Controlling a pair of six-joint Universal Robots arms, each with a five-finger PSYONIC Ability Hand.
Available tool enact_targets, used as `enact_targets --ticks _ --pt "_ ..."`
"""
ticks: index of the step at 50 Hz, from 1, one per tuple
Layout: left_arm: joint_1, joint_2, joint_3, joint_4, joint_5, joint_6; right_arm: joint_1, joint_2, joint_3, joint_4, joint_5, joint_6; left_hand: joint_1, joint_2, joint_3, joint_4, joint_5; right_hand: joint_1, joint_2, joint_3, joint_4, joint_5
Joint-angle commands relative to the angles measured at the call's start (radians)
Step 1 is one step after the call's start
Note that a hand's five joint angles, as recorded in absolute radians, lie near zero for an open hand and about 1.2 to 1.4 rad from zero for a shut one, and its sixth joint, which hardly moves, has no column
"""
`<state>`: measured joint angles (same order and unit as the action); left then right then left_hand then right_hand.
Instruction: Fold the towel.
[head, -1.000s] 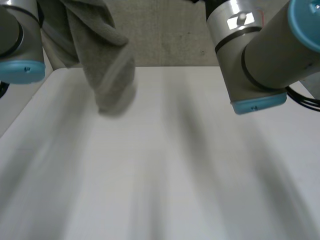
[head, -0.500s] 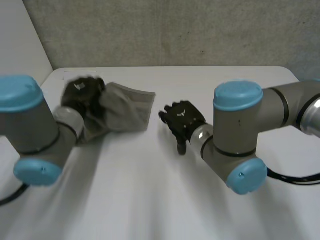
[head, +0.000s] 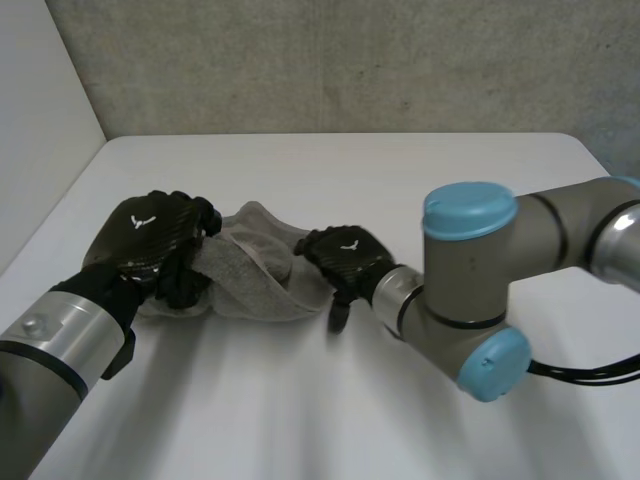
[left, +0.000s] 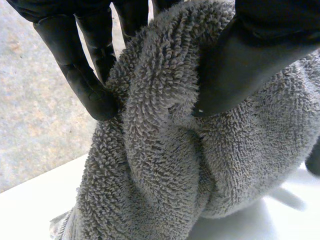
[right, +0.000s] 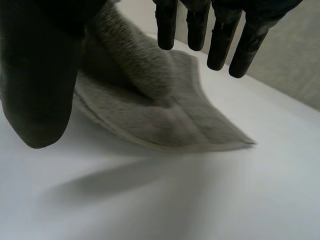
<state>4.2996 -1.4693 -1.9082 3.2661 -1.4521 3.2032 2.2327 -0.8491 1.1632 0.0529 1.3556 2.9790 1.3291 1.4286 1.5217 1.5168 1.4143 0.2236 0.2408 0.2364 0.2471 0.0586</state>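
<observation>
Room: I am seeing bare white table (head: 420, 190) stretching wide beyond the towel and to its right, its far edge meeting a grey wall (head: 350, 60).
Towel: the grey towel (head: 262, 272) is hanging bunched from my left hand over the table's left-middle part, between my two hands.
Left hand: my left hand (head: 150, 240) is gripping the towel's left end, fingers and thumb pinching a thick fold.
Right hand: my right hand (head: 345, 260) is sitting over the towel's right end, palm down, fingers straight, holding nothing; I cannot tell whether it is touching.
</observation>
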Motion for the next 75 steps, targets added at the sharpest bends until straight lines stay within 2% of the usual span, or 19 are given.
enact_targets --ticks 1,3,4,6,8,15,20,22,24,30,37,39,44,47,52,58,60,63,75 --pt "0.011 0.021 0.008 0.0 -0.004 -0.005 0.045 0.097 -0.079 0.005 -0.021 0.066 0.067 -0.032 -0.125 -0.121 -0.193 0.12 0.103 0.107 0.096 0.11" --pt "0.025 0.021 0.018 0.004 -0.005 -0.006 0.053 0.12 -0.109 0.002 -0.023 0.084 0.067 -0.032 -0.125 -0.121 -0.193 0.614 0.596 0.601 0.59 0.604" --pt "0.025 0.021 0.018 0.004 -0.005 -0.006 0.053 0.12 -0.109 0.002 -0.023 0.084 0.067 -0.032 -0.125 -0.121 -0.193 0.616 0.599 0.603 0.592 0.606" --pt "0.063 0.02 0.04 0.009 -0.004 -0.006 0.05 0.119 -0.143 0.005 -0.021 0.118 0.067 -0.032 -0.125 -0.121 -0.193 1.01 0.993 0.997 0.987 1.001" --pt "0.083 0.014 0.057 0.009 -0.004 -0.006 0.053 0.117 -0.169 0.007 -0.021 0.138 0.067 -0.032 -0.125 -0.121 -0.193 1.171 1.154 1.158 1.148 1.162" --pt "0.101 -0.072 0.186 0.057 -0.004 -0.008 0.039 0.096 -0.358 0.019 0.002 0.143 0.067 -0.032 -0.125 -0.121 -0.193 1.173 1.155 1.16 1.149 1.163" --pt "0.095 -0.19 0.37 0.152 -0.013 -0.006 0.004 0.048 -0.517 -0.025 0.129 0.057 0.067 -0.032 -0.125 -0.121 -0.193 1.173 1.155 1.16 1.149 1.163" --pt "0.095 -0.251 0.507 0.223 -0.028 -0.009 -0.007 0.006 -0.547 -0.176 0.213 -0.024 0.067 -0.032 -0.125 -0.121 -0.193 1.173 1.155 1.16 1.149 1.163" --pt "0.097 -0.278 0.568 0.266 -0.045 -0.009 -0.007 -0.036 -0.518 -0.274 0.238 -0.05 0.067 -0.032 -0.125 -0.121 -0.193 1.173 1.155 1.16 1.149 1.163" --pt "0.098 -0.31 0.637 0.463 -0.146 -0.013 -0.013 -0.221 -0.312 -0.54 0.211 -0.146 0.067 -0.032 -0.125 -0.121 -0.193 1.173 1.155 1.16 1.149 1.163" --pt "0.097 -0.315 0.461 0.55 -0.177 -0.01 0.008 -0.223 -0.202 -0.437 0.151 -0.244 0.067 -0.032 -0.125 -0.121 -0.193 1.173 1.155 1.16 1.149 1.163" --pt "0.097 -0.315 0.393 0.55 -0.172 -0.008 0.01 -0.215 -0.175 -0.383 0.143 -0.27 0.067 -0.032 -0.125 -0.121 -0.193 1.173 1.155 1.16 1.149 1.163" --pt "0.1 -0.313 0.084 0.552 -0.168 0.004 0.005 -0.144 -0.061 -0.205 0.137 -0.357 -0.234 -0.334 -0.427 -0.422 -0.494 1.173 1.155 1.16 1.149 1.163" --pt "0.1 -0.31 0.015 0.552 -0.168 0.004 -0.007 -0.14 0.03 -0.139 0.134 -0.4 -0.335 -0.434 -0.527 -0.522 -0.594 1.173 1.155 1.16 1.149 1.163" --pt "0.098 -0.301 -0.156 0.457 -0.169 0.079 -0.018 -0.165 0.162 -0.119 0.134 -0.465 -0.516 -0.616 -0.709 -0.704 -0.776 1.173 1.155 1.16 1.149 1.163" --pt "0.115 -0.295 -0.178 0.267 -0.172 0.222 -0.039 -0.248 0.265 -0.12 0.139 -0.486 -0.822 -0.922 -1.015 -1.01 -1.082 1.173 1.155 1.16 1.149 1.163" --pt "0.137 -0.254 -0.163 0.14 -0.168 0.28 -0.047 -0.283 0.306 -0.128 0.139 -0.482 -1.038 -1.138 -1.231 -1.226 -1.298 1.173 1.155 1.16 1.149 1.163" --pt "0.15 -0.198 -0.115 0.06 -0.149 0.288 -0.047 -0.298 0.343 -0.152 0.139 -0.476 -1.139 -1.239 -1.332 -1.327 -1.399 1.173 1.155 1.16 1.149 1.163" --pt "0.178 -0.175 0.075 0.121 0.041 0.211 -0.041 -0.303 0.46 -0.288 0.14 -0.477 -1.127 -1.227 -1.32 -1.315 -1.387 1.173 1.155 1.16 1.149 1.163"
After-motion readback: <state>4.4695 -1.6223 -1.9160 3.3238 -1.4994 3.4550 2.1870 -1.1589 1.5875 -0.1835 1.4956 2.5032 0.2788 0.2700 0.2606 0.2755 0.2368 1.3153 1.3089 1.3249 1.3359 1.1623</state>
